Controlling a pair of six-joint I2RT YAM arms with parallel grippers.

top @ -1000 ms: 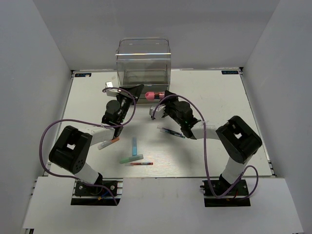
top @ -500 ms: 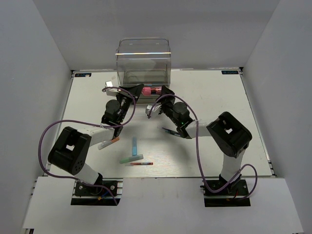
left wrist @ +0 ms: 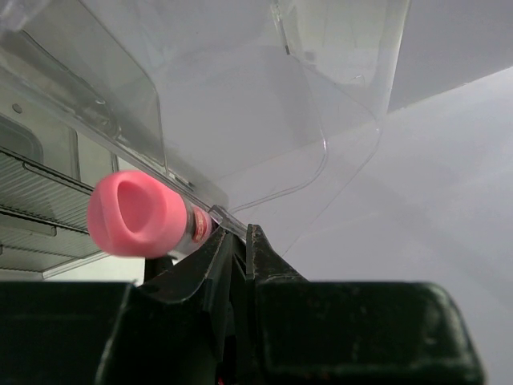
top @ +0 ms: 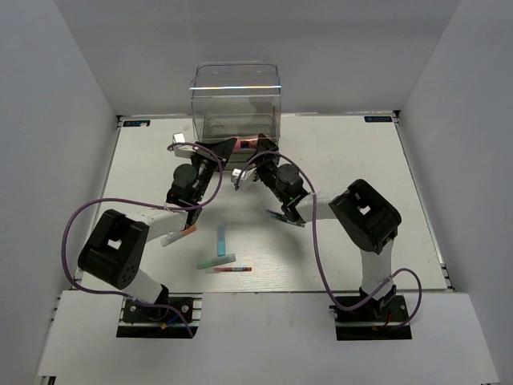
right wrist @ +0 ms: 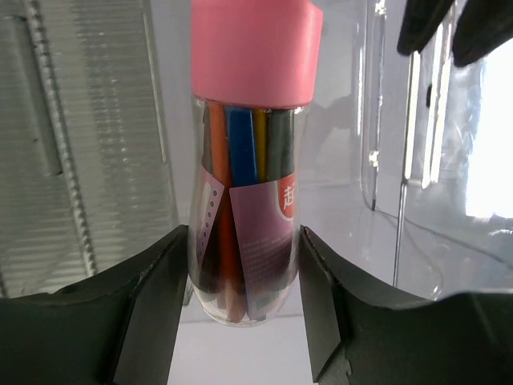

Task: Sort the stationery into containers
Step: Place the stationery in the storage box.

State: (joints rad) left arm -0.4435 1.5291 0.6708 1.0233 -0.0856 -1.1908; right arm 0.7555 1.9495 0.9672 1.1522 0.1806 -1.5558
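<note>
Pink-capped pen tube [right wrist: 247, 184] sits clamped in the right claw [right wrist: 244, 241], cap ahead to enter the clear box [top: 236, 96] (left claw [left wrist: 243, 237] pinched narrow).

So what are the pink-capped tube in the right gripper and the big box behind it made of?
Pink-capped tube: probably clear glossy plastic; coloured sticks show through its wall. Its cap looks like matte pink plastic or rubber. Box: clear hard plastic, judging by the glints and see-through walls.
</note>
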